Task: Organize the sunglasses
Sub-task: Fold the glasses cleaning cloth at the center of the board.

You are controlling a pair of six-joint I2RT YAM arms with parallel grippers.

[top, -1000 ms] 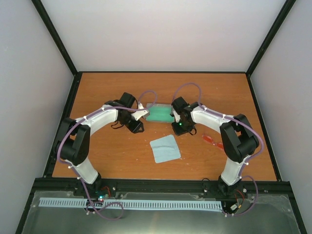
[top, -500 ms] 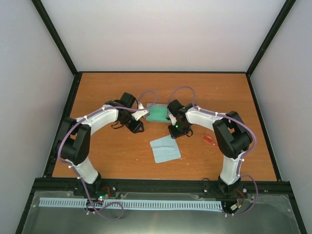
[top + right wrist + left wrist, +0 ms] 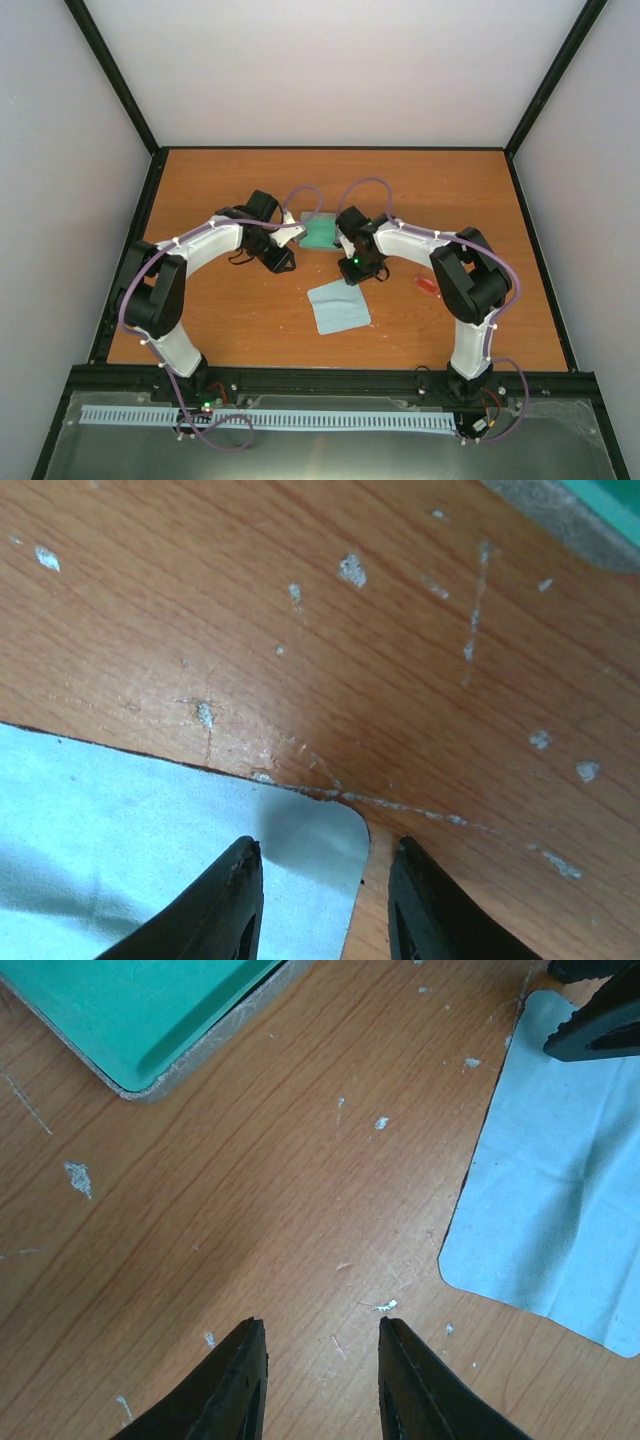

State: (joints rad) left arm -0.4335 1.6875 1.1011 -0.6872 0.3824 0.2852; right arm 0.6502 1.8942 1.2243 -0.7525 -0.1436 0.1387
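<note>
obstacles: case (image 3: 320,232) centre, cloth (image 3: 338,306) before it, sunglasses (image 3: 428,285) right | free: table (image 3: 420,180) behind case

Arm links (image 3: 205,240): white curved shells, alike on both arms
Joint housings (image 3: 158,292): black rounded blocks at elbow and wrist
Cables (image 3: 300,193): pale lilac, looped along each arm, fixed by white ties
Wrist light (image 3: 353,264): one green dot, right arm
Gripper fingers (image 3: 240,1385): black, tapering to blunt tips
</note>
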